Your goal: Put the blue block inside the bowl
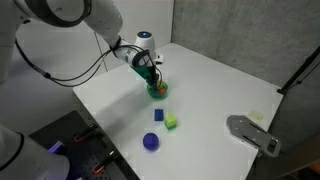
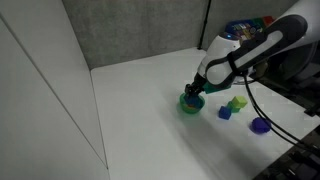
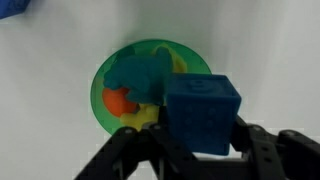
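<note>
Since the blue block [image 3: 203, 110] sits clamped between the fingers of the gripper [image 3: 200, 145] and hangs over the bowl [image 3: 100, 88], the step in hand looks like the drop: the carry is done, the release is not. In the wrist view the block appears over the right part of the bowl, not its middle. The bowl also holds other small pieces, blue, orange and yellow, so room is tight. The next move, I judge, calls for a small shift left to centre the block and perhaps a slight descent. Then the fingers part, so that the block lands among the pieces and does not glance off the rim onto the table [image 1: 220, 80].

In an exterior view the arm reaches in from the far left, its wrist bent so that the gripper [image 1: 152, 80] points down at the bowl [image 1: 158, 92]. In both exterior views it stands right over the bowl [image 2: 189, 104]. I cannot tell how much gap lies between block and bowl, since the fingers hide it.

Nearer on the table, apart from the bowl, lie a second blue cube [image 1: 158, 115], a lime cube on top of a green one [image 1: 171, 122] just right of it, and a round violet piece [image 1: 150, 141] nearer again. Nothing else touches these, and none lies in the path of the drop.
</note>
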Tool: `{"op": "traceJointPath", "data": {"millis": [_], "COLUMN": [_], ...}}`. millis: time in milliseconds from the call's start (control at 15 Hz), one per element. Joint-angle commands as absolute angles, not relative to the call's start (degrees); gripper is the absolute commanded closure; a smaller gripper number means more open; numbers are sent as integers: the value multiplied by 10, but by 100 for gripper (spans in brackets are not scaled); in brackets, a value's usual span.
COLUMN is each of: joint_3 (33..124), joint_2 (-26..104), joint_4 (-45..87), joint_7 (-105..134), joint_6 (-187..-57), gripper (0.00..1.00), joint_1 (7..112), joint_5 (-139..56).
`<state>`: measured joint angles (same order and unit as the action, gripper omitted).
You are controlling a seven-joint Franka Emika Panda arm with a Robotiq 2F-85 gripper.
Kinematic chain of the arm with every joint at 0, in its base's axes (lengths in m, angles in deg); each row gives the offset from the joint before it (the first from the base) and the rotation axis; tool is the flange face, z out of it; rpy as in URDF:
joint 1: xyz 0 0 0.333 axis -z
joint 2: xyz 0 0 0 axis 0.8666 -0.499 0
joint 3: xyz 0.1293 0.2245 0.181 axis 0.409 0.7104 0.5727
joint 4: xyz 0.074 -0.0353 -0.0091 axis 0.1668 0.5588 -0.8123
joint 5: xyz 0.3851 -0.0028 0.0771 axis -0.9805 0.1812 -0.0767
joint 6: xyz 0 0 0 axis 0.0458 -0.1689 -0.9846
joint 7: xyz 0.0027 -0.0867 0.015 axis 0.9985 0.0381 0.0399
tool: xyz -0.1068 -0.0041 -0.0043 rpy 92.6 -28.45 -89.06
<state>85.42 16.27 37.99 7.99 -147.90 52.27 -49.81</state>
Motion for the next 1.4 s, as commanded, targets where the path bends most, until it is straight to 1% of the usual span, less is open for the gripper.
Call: {"op": "traceJointPath", "data": {"millis": [0,133,200,267,333,400,533,600,1067,1333], "joint_3": [865,866,865,866,866,865,864,864,846,810], "joint_2": [145,141,139,139,139,141,145,147,200,258], "joint_4": [363,363,364,366,367,369,371,372,399,433], "joint_7": [108,112,114,116,117,117,117,118,118,110], "joint_6": [-1499,-1503,-1503,-1503,-1503,-1503,-1502,-1501,-1490,-1473], "gripper": [69,69,54,19,19,17,2,0,0,0], "joint_1": [533,534,534,534,534,533,534,535,543,537], "joint_5": [-498,-499,-498,-498,-498,-497,-497,-497,-491,-472]}}
